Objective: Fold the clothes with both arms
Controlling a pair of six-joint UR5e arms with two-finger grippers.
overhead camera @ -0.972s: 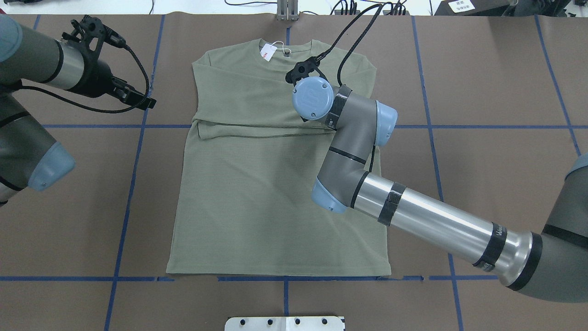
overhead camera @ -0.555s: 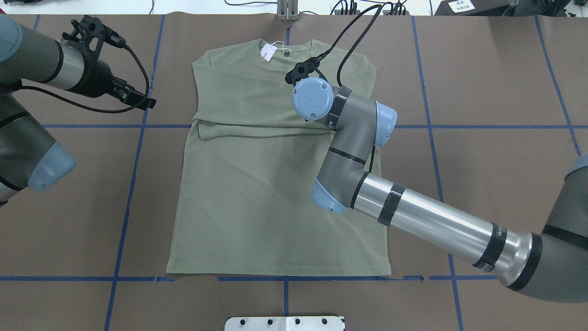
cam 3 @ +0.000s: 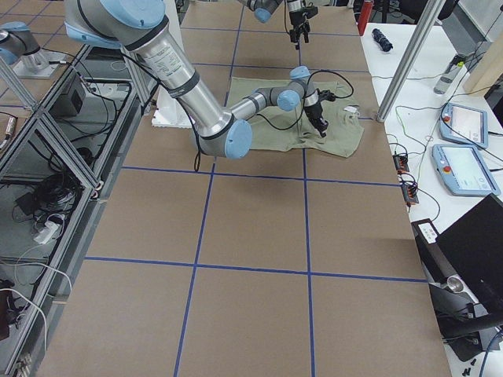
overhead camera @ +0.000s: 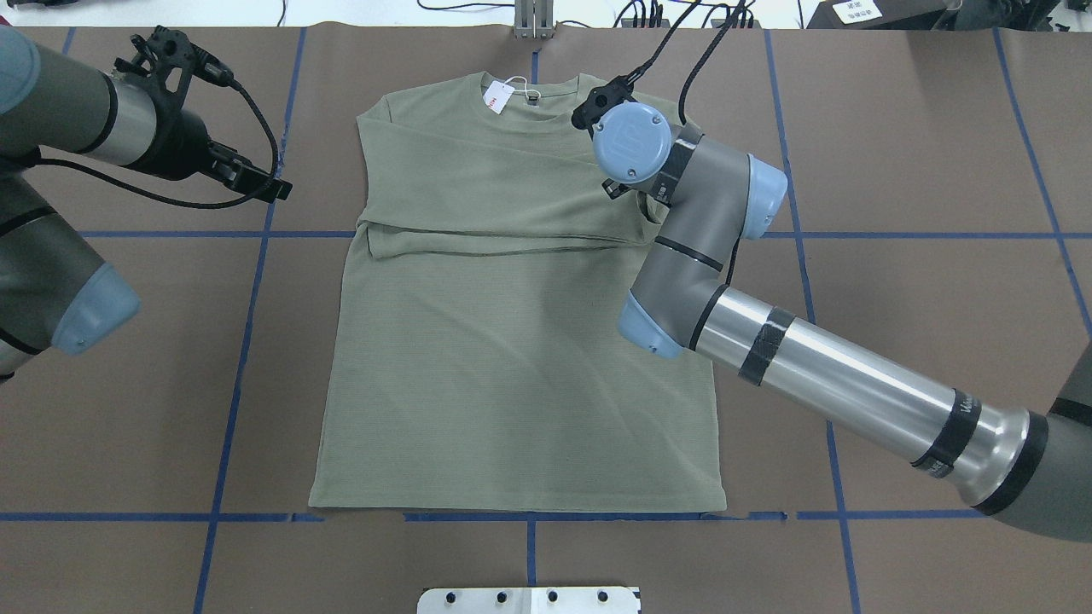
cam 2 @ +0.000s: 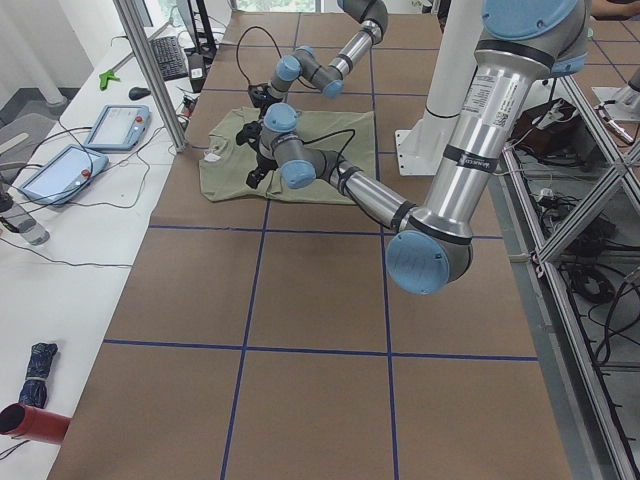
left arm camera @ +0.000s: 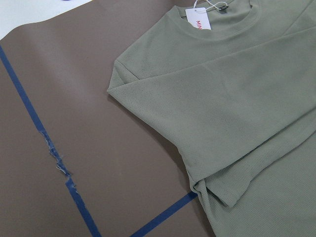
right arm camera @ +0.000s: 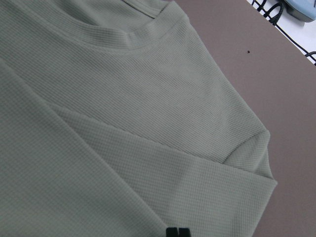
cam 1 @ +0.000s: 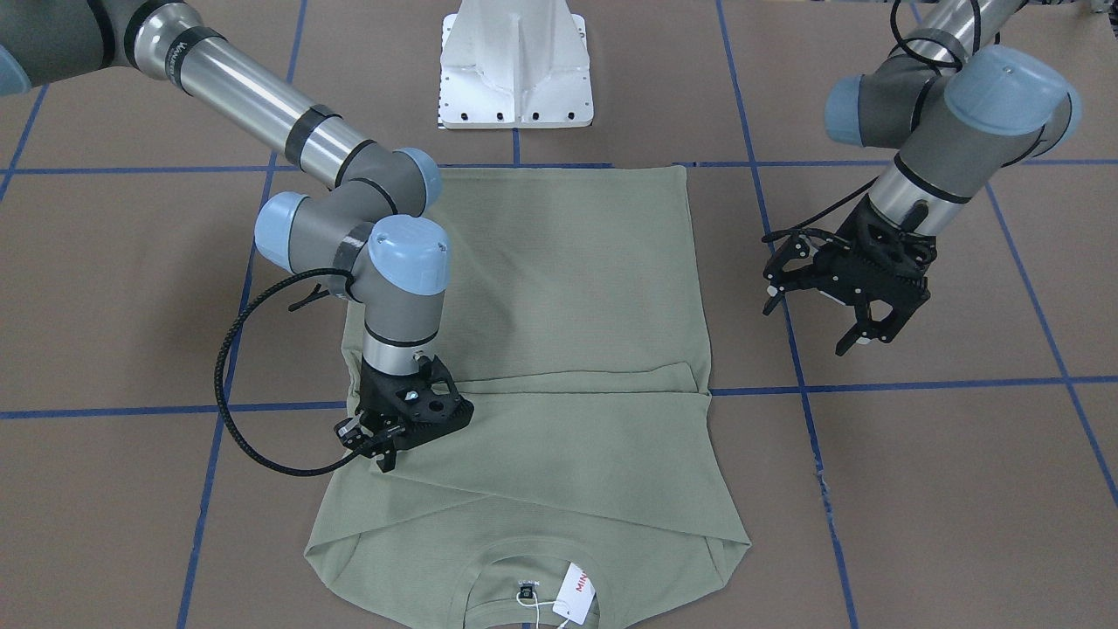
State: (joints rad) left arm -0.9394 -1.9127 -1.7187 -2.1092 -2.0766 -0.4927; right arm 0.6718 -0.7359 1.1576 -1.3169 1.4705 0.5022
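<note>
Shirt [overhead camera: 512,367], sage green with long sleeves, lies flat in the middle of the brown-covered bench [overhead camera: 896,170]. Its hem faces the robot's white base [cam 1: 515,70] and its collar points away. The sleeves are folded in across the chest, forming a band that ends in a cuff [overhead camera: 373,240] near the garment's left edge. A white-and-red tag [overhead camera: 497,98] rests at the neckline. Blue tape lines [overhead camera: 896,234] mark the bench in a grid.

The right arm [overhead camera: 836,384] reaches across the body of the garment and points its right gripper [cam 1: 384,459] down at a slant at the folded band, by the shoulder on the robot's right. Its fingers look drawn close together at the cloth. From these angles it cannot be told whether any fabric is pinched between them.

The left arm [overhead camera: 68,128] holds the left gripper [cam 1: 808,328] above bare bench, well apart from the garment's left edge. Its fingers [cam 1: 854,336] are spread wide and hold nothing.
</note>
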